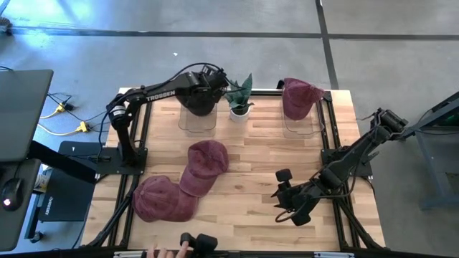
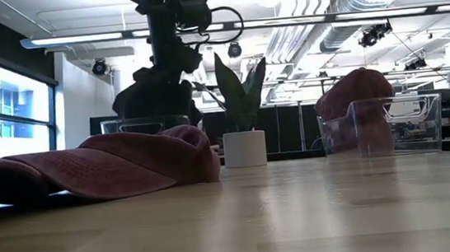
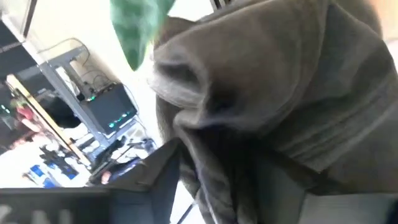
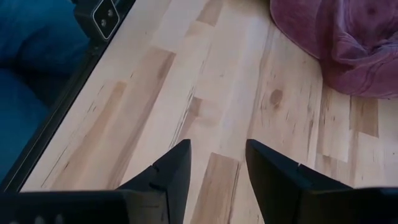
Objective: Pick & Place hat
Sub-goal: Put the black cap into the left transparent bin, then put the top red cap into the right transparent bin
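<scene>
Pale planked wooden surface [image 1: 251,165] carries everything. My left hand [image 1: 203,89] is letting go of a dark grey fabric hat [image 1: 196,102] directly above the clear plastic bin [image 1: 196,122] at the far edge; my right hand [image 1: 287,203], near edge, hangs released.

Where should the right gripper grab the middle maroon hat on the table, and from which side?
Probably the crown of the middle hat, taken from straight above. It bulges up rounded and soft, so the fabric should bunch between the fingers, while its brim lies flat on the table against the next hat. The right gripper is open, low over bare wood.
</scene>
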You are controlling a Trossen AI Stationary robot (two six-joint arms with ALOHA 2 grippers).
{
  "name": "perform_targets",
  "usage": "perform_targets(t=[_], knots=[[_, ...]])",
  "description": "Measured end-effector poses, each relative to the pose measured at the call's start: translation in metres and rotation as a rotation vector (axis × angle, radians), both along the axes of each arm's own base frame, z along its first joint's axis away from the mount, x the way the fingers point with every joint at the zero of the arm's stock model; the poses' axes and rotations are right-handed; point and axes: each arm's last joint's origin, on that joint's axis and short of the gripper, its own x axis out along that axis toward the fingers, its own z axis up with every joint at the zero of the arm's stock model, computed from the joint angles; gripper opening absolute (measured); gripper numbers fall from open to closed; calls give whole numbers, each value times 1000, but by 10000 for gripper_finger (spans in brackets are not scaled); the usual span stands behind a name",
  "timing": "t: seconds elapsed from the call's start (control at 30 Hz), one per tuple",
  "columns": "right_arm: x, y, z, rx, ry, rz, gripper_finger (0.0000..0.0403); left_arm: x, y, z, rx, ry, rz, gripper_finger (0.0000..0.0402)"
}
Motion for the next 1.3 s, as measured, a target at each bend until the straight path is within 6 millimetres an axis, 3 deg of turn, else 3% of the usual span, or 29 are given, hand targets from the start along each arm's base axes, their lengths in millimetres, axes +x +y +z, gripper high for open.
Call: perform_targets(t=[0.13, 0.27, 0.47, 0.73, 0.93, 1.03, 1.1, 1.3], knots=[[0, 0, 0, -2, 0, 1, 151, 3, -8, 0, -14, -69, 40, 228], [0, -1, 0, -5, 3, -1, 149, 1, -19, 9, -41, -102, 18, 253], [0, -1, 0, -7, 5, -1, 145, -20, -31, 35, -115, -219, 35, 253], [0, -1, -1, -15, 7, 4, 145, -56, -38, 59, -310, -470, 279, 232], [0, -2, 0, -32, -7, -14, 149, -70, -48, 54, -390, -486, 558, 209], [0, -2, 0, -33, -9, -21, 149, -68, -60, 42, -406, -459, 627, 198], [0, -2, -1, -22, -5, -30, 147, -65, -74, 30, -437, -439, 639, 192], [-4, -3, -4, -11, 50, -71, 142, -85, -135, 4, -535, -432, 636, 182]])
